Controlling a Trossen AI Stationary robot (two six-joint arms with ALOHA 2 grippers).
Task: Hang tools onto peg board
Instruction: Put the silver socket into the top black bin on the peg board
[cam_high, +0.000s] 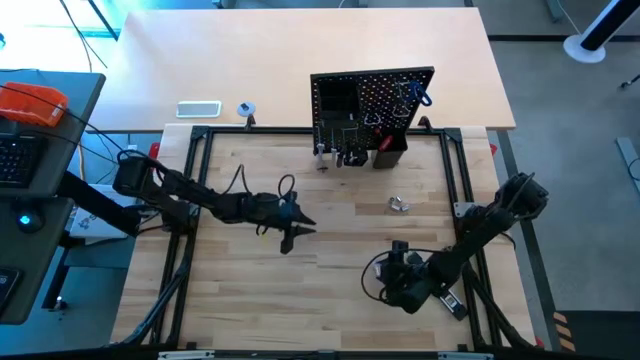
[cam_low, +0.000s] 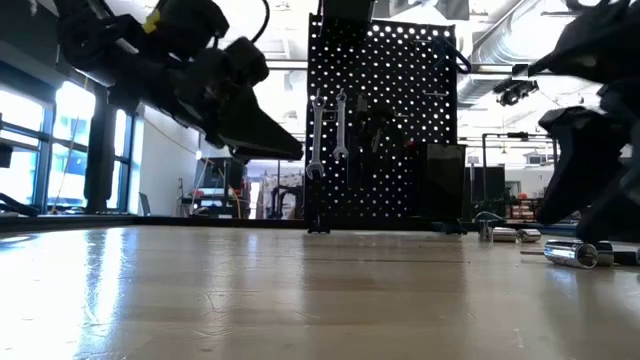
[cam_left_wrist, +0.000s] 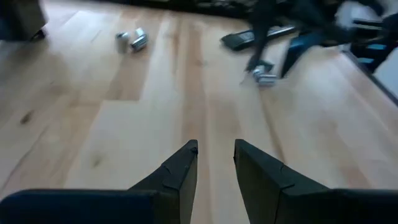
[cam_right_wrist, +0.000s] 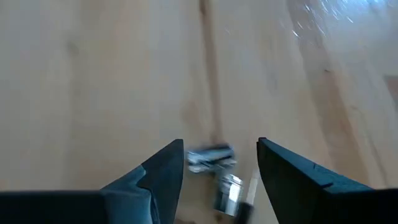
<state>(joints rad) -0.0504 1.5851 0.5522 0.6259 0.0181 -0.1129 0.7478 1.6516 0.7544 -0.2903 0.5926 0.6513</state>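
My right hand (cam_right_wrist: 219, 165) is hovering low at the near right of the counter (cam_high: 330, 300), fingers spread wide around a small silver socket piece (cam_right_wrist: 217, 174) without gripping it. My left hand (cam_left_wrist: 216, 165) is hanging mid-counter, fingers parted and carrying nothing. Farther back, the peg board (cam_high: 370, 105) is standing upright with two silver wrenches (cam_low: 328, 130) hanging on it.

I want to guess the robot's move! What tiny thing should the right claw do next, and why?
Probably lower and close. The right claw hangs open just over a small silver tool lying on the table, which sits between its fingers but isn't gripped yet.
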